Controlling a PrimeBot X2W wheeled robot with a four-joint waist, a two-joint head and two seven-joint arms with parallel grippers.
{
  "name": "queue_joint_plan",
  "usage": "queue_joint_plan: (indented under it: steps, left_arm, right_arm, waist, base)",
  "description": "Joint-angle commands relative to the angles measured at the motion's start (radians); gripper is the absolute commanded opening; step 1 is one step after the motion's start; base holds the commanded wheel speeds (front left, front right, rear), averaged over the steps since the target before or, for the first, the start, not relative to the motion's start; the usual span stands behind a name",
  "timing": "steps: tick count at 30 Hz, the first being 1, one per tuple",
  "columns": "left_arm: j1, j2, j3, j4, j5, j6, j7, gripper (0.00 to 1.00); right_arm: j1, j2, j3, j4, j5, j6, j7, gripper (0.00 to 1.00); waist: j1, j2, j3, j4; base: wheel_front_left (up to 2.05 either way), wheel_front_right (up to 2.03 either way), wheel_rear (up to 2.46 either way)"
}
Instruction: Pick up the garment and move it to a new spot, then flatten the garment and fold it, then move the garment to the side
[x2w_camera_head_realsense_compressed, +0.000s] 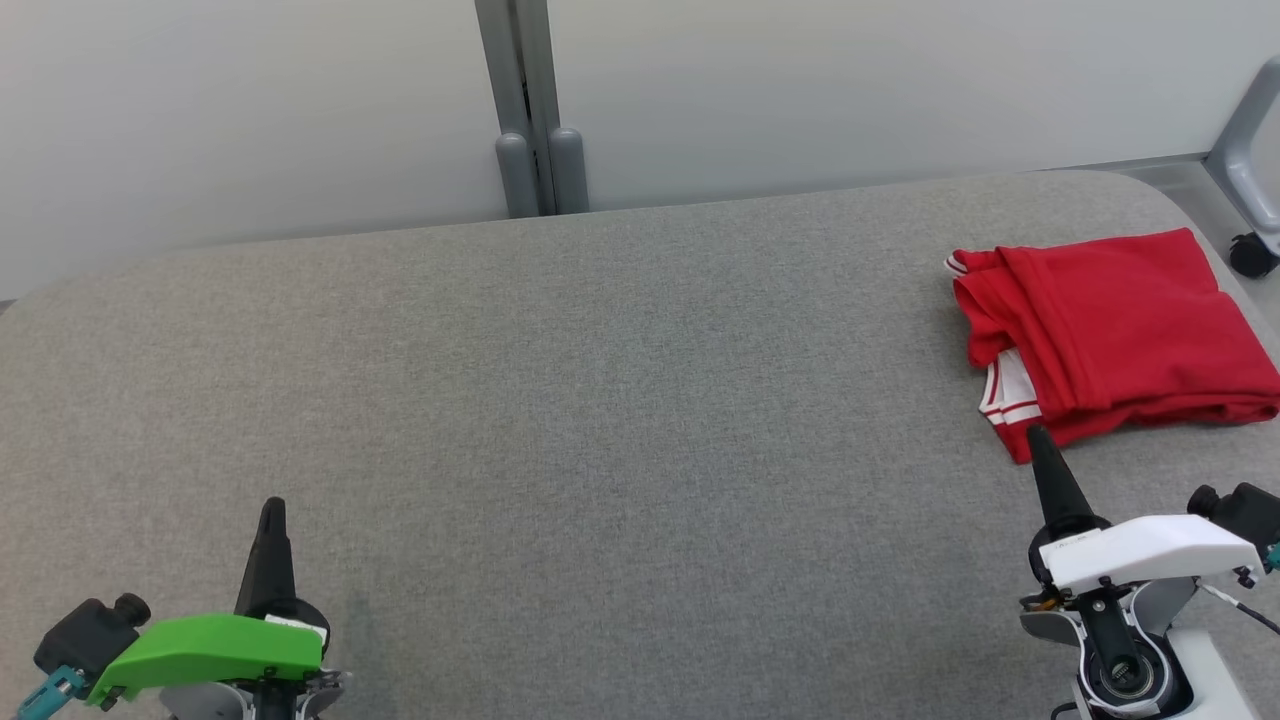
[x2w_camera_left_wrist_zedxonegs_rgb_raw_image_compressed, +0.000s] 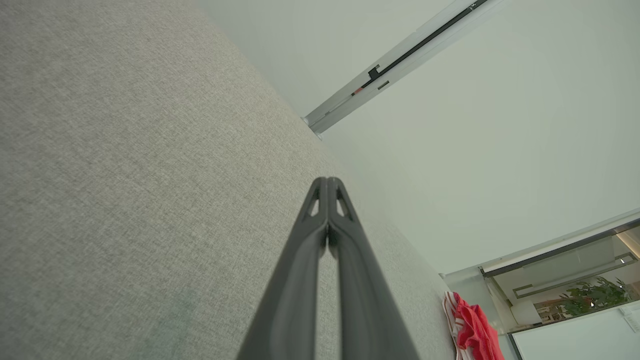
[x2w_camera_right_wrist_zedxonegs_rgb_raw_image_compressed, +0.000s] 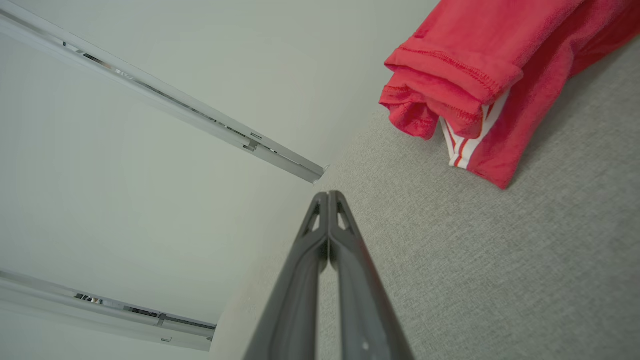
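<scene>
The garment (x2w_camera_head_realsense_compressed: 1110, 330) is red with white striped trim, folded into a compact rectangle at the far right of the grey table (x2w_camera_head_realsense_compressed: 600, 400). It also shows in the right wrist view (x2w_camera_right_wrist_zedxonegs_rgb_raw_image_compressed: 475, 75) and, small, in the left wrist view (x2w_camera_left_wrist_zedxonegs_rgb_raw_image_compressed: 475, 330). My right gripper (x2w_camera_head_realsense_compressed: 1036, 435) is shut and empty, its tip just in front of the garment's near corner. My left gripper (x2w_camera_head_realsense_compressed: 272, 505) is shut and empty at the lower left, far from the garment. In each wrist view, the fingers (x2w_camera_left_wrist_zedxonegs_rgb_raw_image_compressed: 327, 182) (x2w_camera_right_wrist_zedxonegs_rgb_raw_image_compressed: 328, 195) are pressed together.
The table's far edge meets a pale wall with a grey post (x2w_camera_head_realsense_compressed: 530, 110). A chair leg with a caster (x2w_camera_head_realsense_compressed: 1252, 250) stands beyond the table's right corner, near the garment.
</scene>
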Motion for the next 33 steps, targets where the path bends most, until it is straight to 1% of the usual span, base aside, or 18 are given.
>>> queue_joint_plan:
  steps: [1,19,33]
  left_arm:
    - [-0.030,0.002,0.007,-0.012,-0.029,-0.005,0.006,0.00]
    - [-0.039,0.001,0.019,-0.017,-0.222,-0.007,0.054,0.00]
    - [-0.045,0.000,0.027,-0.021,-0.348,-0.010,0.087,0.00]
  right_arm:
    - [0.001,-0.001,-0.009,-0.014,0.025,0.000,0.007,0.00]
    - [0.005,0.022,-0.043,-0.021,0.190,0.000,0.057,0.00]
    - [0.009,0.036,-0.065,-0.025,0.298,0.000,0.089,0.00]
  waist:
    - [0.0000,0.0000,0.000,0.000]
    - [0.0000,0.0000,0.002,0.005]
    - [0.0000,0.0000,0.003,0.009]
  base:
    - [0.00,0.00,0.00]
    - [0.00,0.00,0.00]
    - [0.00,0.00,0.00]
